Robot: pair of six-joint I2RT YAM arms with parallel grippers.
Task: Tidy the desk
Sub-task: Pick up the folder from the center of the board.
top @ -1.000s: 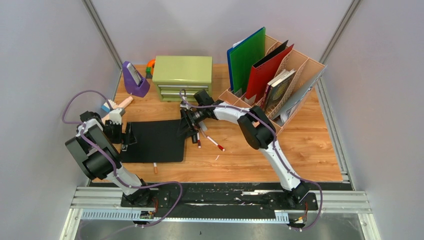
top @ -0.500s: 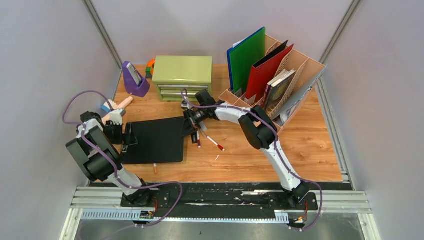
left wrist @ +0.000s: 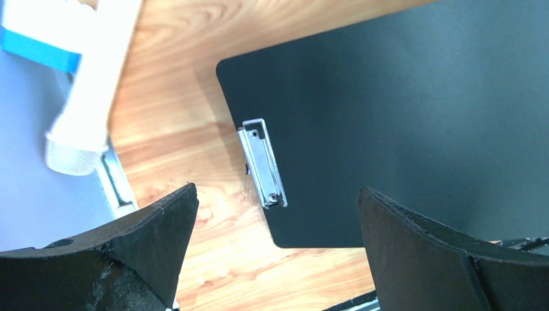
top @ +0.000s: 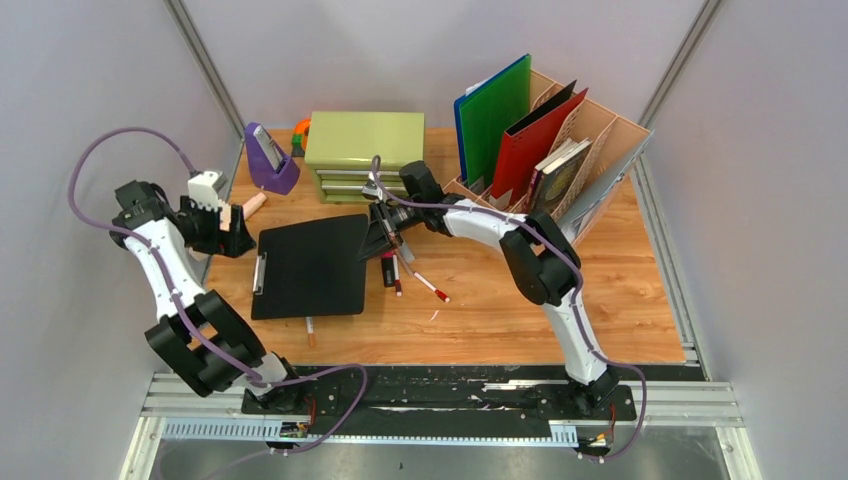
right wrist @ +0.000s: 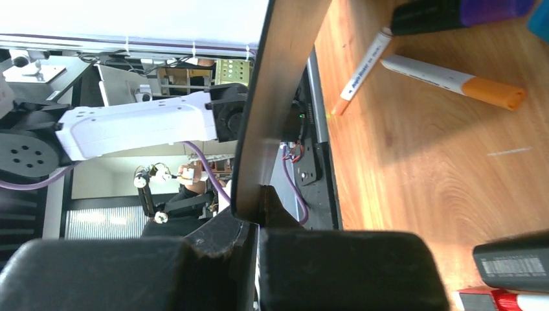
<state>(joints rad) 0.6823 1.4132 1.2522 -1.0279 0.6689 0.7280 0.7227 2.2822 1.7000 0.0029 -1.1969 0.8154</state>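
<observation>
My left hand (left wrist: 277,189) is spread wide w/ nothing betw. its fingers, hovering over the left side of the tabletop (top: 600,300), above the metal clip (left wrist: 262,163) end of the black clipboard (top: 310,265). My right hand (right wrist: 259,217) is pinched on the clipboard's right edge; the wrist cam shows the board edge-on betw. the pads. Can't tell how far that edge sits off the wood. The tabletop itself is orange-brown wood grain and fills the middle of the top view, w/ a metal rail (top: 700,405) along its near edge by the arm bases. Just near and right of the right hand, loose on the wood: a black marker (top: 388,272) & a red-and-white marker (top: 430,287). A small pen (top: 311,335) lies just near of the clipboard. Far side, left to right: purple holder (top: 270,160), olive-green drawer chest (top: 365,150), file rack (top: 598,150) w/ a green folder (top: 495,115) & a red folder (top: 545,140) upright in it.
</observation>
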